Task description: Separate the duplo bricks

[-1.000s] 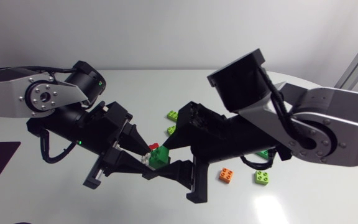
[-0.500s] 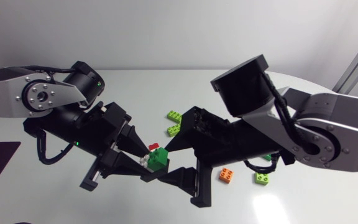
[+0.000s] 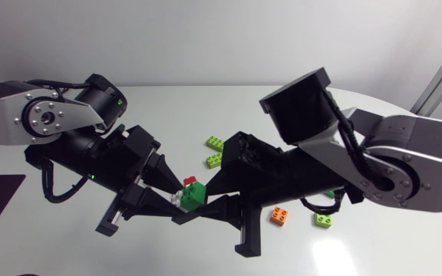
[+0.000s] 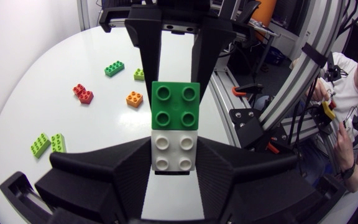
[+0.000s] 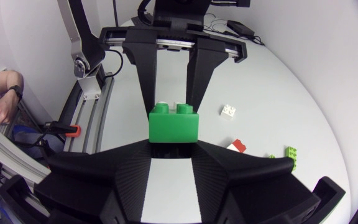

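Tabletop white; left end effector clamps white brick, right end effector green brick

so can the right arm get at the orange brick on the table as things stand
Probably not yet: the right gripper is shut on the green brick, which is joined to the white brick in the left gripper. The orange brick itself lies uncovered.

Head cam overhead looks down on counter and green brick; wrist cams sit close behind left pincer and right pincer, facing each other across that brick.
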Robot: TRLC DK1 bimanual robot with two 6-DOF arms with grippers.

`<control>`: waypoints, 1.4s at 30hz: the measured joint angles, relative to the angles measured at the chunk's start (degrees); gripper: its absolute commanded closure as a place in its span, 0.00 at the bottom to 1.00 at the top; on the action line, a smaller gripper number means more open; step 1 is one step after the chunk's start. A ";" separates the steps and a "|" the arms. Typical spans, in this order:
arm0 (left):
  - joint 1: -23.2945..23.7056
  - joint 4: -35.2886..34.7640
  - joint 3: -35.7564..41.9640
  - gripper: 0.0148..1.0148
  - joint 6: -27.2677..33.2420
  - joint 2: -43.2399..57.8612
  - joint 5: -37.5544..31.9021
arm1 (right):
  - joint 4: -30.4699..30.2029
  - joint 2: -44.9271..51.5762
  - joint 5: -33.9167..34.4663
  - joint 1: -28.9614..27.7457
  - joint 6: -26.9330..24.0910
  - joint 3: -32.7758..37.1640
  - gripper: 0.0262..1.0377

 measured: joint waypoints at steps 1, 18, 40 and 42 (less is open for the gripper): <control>0.00 -0.46 0.00 0.70 0.13 -0.09 -0.02 | 0.00 0.00 -0.04 0.15 0.00 0.00 0.73; 0.87 -11.72 4.11 0.70 6.99 2.05 1.14 | 0.22 0.00 0.28 0.46 -0.70 -0.50 0.73; 11.93 11.02 -2.03 0.70 12.22 12.98 -32.59 | -0.04 -0.42 0.63 -1.01 -1.31 -2.51 0.73; 11.98 12.50 -2.56 0.70 12.85 14.67 -35.30 | -0.09 -1.07 0.63 -1.01 -1.31 -2.80 0.73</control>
